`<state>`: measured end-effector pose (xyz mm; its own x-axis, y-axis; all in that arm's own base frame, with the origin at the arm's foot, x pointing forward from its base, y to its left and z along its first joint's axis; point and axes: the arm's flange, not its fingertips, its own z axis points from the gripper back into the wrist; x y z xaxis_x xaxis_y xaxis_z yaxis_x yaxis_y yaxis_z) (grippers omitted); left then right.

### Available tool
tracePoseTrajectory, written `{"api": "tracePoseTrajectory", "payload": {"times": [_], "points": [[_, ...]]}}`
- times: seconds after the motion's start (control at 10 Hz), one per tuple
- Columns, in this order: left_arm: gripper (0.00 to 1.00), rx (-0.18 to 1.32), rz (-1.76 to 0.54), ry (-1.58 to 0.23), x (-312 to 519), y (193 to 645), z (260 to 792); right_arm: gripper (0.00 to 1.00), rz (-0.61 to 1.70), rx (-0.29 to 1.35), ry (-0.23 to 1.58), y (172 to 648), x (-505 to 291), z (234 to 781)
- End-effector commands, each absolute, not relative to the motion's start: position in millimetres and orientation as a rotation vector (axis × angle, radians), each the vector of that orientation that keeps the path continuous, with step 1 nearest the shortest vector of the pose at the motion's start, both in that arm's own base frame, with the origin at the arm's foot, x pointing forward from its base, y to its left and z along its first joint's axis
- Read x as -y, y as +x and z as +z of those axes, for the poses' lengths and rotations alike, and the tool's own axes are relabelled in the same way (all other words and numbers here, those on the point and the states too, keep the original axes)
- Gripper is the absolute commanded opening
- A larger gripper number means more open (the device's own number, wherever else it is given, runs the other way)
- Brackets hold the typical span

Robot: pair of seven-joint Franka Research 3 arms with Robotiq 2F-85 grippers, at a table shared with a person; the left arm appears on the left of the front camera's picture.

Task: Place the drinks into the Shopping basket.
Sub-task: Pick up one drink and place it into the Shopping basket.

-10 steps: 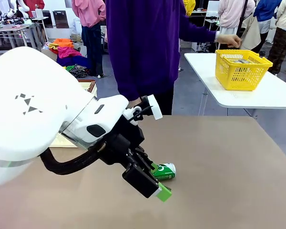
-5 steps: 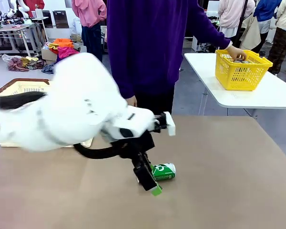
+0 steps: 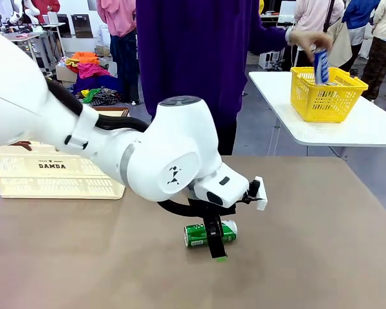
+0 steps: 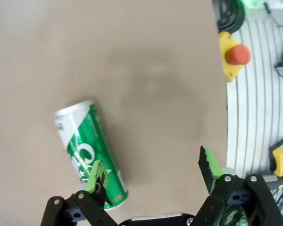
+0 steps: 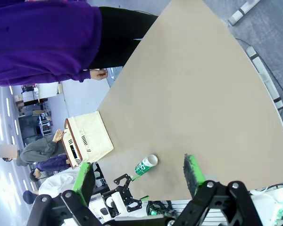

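A green drink can (image 3: 199, 234) lies on its side on the brown table. My left gripper (image 3: 217, 252) points down right at it, open. In the left wrist view the can (image 4: 87, 148) lies to the left of the gap, with one green finger (image 4: 97, 175) over its lower end and the other finger (image 4: 208, 165) over bare table. The cream Shopping basket (image 3: 51, 175) marked DAMDA stands at the table's left. The person's hand holds a blue can (image 3: 320, 65) above a yellow basket (image 3: 328, 96). My right gripper (image 5: 139, 174) is open, high above the table, looking down on the green can (image 5: 146, 165) and the Shopping basket (image 5: 87, 139).
A person in a purple top (image 3: 199, 58) stands at the far edge. The yellow basket sits on a separate white table (image 3: 367, 129) at the back right. A red stop button (image 4: 237, 54) is beyond the table edge. The right half of the brown table (image 3: 321, 232) is bare.
My left arm has swung round, uncovering the Shopping basket, and its gripper now points straight down at the green can. The person's hand has lifted a blue can out of the yellow basket.
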<state>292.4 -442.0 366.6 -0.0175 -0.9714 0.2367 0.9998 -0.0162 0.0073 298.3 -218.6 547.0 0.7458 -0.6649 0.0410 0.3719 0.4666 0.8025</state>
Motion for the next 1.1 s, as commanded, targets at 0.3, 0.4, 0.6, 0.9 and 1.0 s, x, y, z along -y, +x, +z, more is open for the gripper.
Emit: {"api": "tracePoseTrajectory", "payload": {"times": [0.3,0.4,0.6,0.9,1.0], "points": [[1.0,0.204,-1.464,-0.306,357.8,375.4,442.7,1.0,-0.642,0.373,0.88,299.0,220.6,549.3],[1.0,0.181,-1.352,-0.287,295.2,411.9,474.2,1.0,-0.642,0.373,0.88,299.0,220.6,549.3],[1.0,0.112,-1.156,-0.228,188.6,454.2,504.0,1.0,-0.642,0.373,0.88,299.0,220.6,549.3],[1.0,0.244,-0.957,-0.285,76.4,458.3,529.5,1.0,-0.642,0.373,0.88,299.0,220.6,549.3],[1.0,0.301,-0.997,-0.405,73.3,443.9,534.9,1.0,-0.642,0.373,0.88,299.0,220.6,549.3]]}}
